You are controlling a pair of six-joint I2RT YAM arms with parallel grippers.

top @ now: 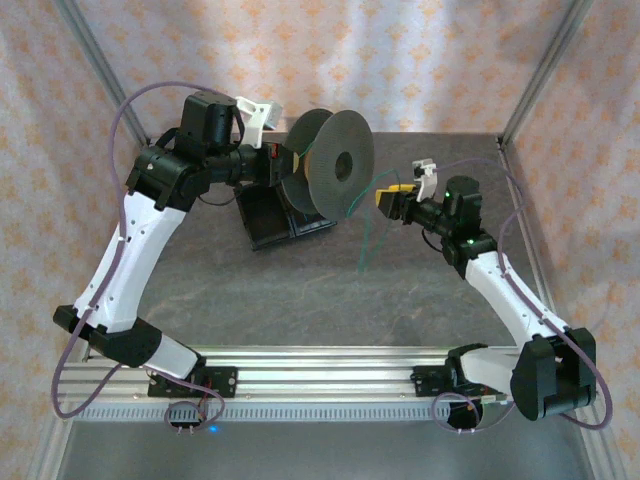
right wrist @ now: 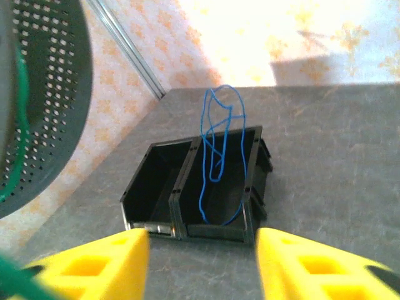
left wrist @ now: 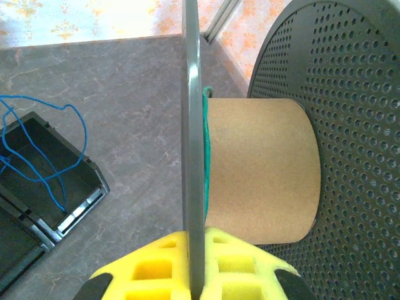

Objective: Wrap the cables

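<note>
Where left end effector clamps the spool, green cable winds.

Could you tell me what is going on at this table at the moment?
The left end effector is shut on one flange of the dark grey spool and holds it on edge. The green cable is wound onto the cardboard core against that flange. Its loose length hangs down beside the right end effector, whose jaws stand open. The blue cable lies loosely looped in a black bin, with nothing gripping it.
</note>
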